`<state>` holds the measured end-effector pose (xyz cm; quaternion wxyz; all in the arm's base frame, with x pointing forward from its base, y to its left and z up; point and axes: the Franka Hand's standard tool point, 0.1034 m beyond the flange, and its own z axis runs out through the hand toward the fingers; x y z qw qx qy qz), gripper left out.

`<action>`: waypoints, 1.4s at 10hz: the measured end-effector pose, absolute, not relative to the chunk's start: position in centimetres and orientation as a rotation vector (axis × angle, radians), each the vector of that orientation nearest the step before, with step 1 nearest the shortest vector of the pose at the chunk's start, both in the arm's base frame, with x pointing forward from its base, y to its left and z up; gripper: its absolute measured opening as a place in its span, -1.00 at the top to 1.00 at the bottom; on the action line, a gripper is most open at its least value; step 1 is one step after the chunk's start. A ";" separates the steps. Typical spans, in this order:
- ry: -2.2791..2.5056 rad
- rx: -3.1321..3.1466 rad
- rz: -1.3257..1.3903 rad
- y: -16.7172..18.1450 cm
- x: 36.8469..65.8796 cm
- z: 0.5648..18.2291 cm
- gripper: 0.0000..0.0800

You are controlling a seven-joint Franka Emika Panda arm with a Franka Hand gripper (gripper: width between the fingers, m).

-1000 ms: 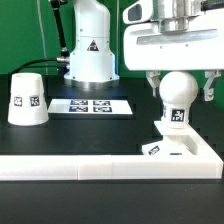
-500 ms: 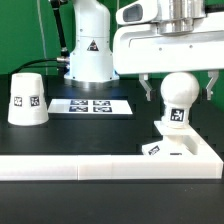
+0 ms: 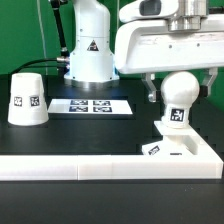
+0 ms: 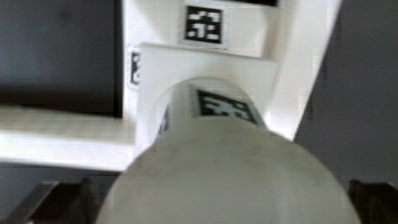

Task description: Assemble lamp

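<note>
The white round bulb (image 3: 180, 92) stands upright on the flat square base (image 3: 190, 150) at the exterior view's right. Tags show on the bulb's neck and on the base. My gripper (image 3: 181, 88) hangs over the bulb, open, with one finger (image 3: 150, 90) on each side and a gap to the bulb. In the wrist view the bulb (image 4: 222, 150) fills the middle, the base (image 4: 267, 50) lies beyond it, and my gripper (image 4: 214, 205) straddles the bulb with dark fingertips (image 4: 54, 200) apart from it. The cone shade (image 3: 27, 98) stands alone at the left.
The marker board (image 3: 92, 104) lies flat behind the middle of the table. The big white robot pedestal (image 3: 88, 50) stands behind it. A low white wall (image 3: 100, 170) runs along the table's front edge, next to the base.
The hand has turned far about its vertical axis above the bulb and looks wider now. The bulb, base and shade have not moved.
</note>
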<state>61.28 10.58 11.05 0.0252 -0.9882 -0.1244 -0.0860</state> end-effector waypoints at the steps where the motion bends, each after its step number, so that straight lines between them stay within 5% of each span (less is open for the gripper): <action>1: -0.482 -3.047 -0.293 10.5 61.2 11.2 -0.75; 14: -2.194 -2.458 -0.205 10.0 61.6 11.1 -0.75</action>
